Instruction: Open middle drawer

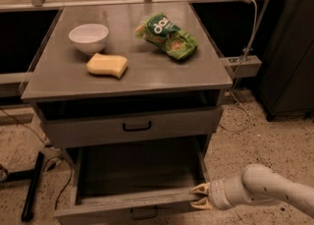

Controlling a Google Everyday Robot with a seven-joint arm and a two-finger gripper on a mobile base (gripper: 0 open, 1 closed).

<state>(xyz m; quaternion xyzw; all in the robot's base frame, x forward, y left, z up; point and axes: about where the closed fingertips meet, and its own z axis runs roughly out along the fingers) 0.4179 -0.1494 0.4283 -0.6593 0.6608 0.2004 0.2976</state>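
Note:
The middle drawer is a grey metal drawer with a small black bar handle. It stands pulled far out at the bottom of the view, and its inside looks dark and empty. My gripper comes in from the lower right on a pale arm. Its two yellowish fingertips close over the right end of the drawer's front edge, one above and one below. The drawer above it is shut, with its own black handle.
On the grey cabinet top are a white bowl, a yellow sponge and a green chip bag. A dark cabinet stands at the right, with a cable beside it. A black bar and cables lie on the floor at the left.

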